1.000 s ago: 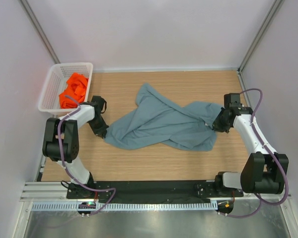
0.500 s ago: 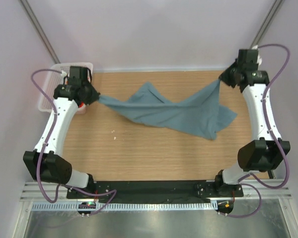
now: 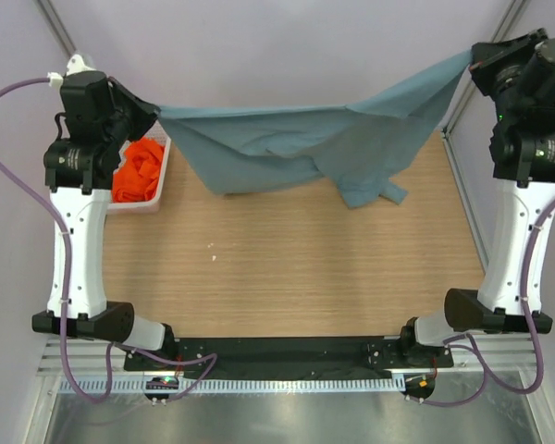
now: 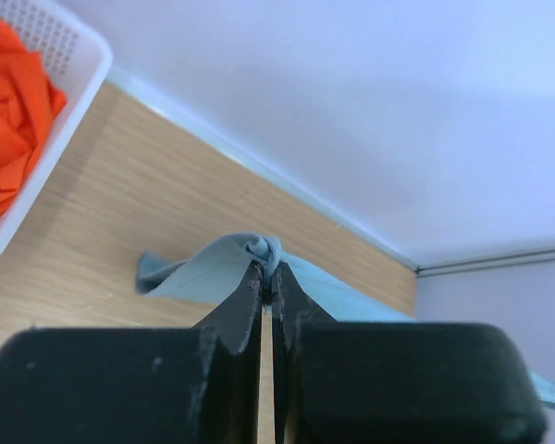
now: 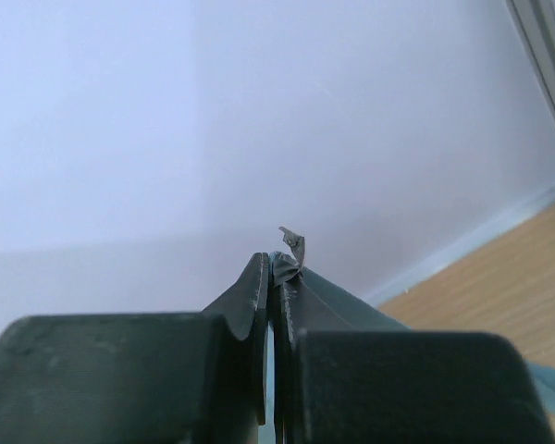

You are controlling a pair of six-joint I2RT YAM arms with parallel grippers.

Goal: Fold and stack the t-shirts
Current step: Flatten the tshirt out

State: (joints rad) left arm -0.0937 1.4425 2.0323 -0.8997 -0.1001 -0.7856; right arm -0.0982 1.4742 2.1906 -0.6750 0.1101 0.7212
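Observation:
The grey-blue t-shirt [image 3: 314, 139] hangs stretched in the air between both raised arms, sagging in the middle with its lower edge above the table's far half. My left gripper [image 3: 153, 109] is shut on its left corner; the wrist view shows the cloth [image 4: 224, 265] bunched between the tips of the left gripper [image 4: 268, 270]. My right gripper [image 3: 470, 57] is shut on its right corner; a scrap of the cloth [image 5: 294, 248] sticks out of the right gripper [image 5: 271, 264] in the wrist view. The orange t-shirt [image 3: 137, 169] lies crumpled in the basket, also in the left wrist view [image 4: 9, 120].
The white lattice basket [image 3: 157, 190] stands at the far left of the wooden table [image 3: 296, 268], partly hidden behind my left arm. Pale walls close in the back and sides, with metal posts in the corners. A black rail runs along the near edge.
Both arms have risen high and spread apart, lifting the grey-blue shirt off the table from a crumpled heap into a stretched hanging sheet. The orange shirt has not moved.

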